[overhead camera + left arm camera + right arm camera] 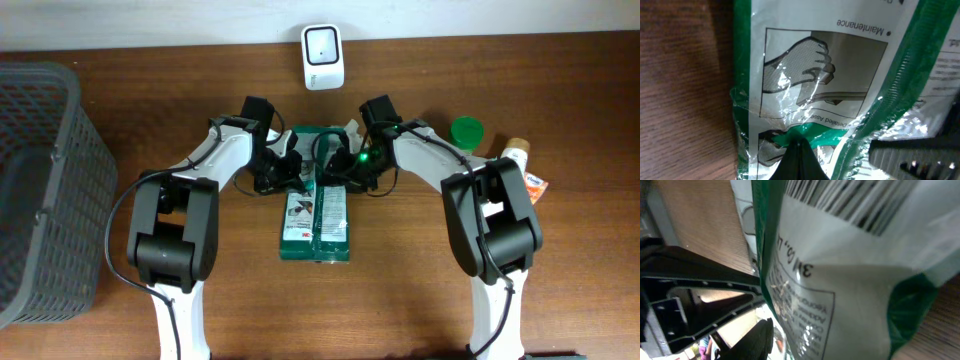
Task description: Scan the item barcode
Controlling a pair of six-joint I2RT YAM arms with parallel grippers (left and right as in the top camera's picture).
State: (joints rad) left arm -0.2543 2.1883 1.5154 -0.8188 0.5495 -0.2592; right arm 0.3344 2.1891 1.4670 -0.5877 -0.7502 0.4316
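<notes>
The item is a flat green and white plastic package (315, 215) lying lengthwise on the wooden table. Both arms meet near its middle. My left gripper (292, 172) is shut, its black tips (799, 147) pinching the crumpled green film near the package's (825, 75) middle. My right gripper (342, 170) is part open beside it. In the right wrist view the package (850, 280) fills the frame, with one dark finger (762, 339) against it and the other hidden behind. A barcode (860, 205) shows near its top edge. The white scanner (322, 57) stands at the table's back.
A dark grey mesh basket (40, 190) fills the left side of the table. To the right of the right arm are a green round cap (465, 130), a small bottle (518, 155) and a small orange-and-white packet (536, 188).
</notes>
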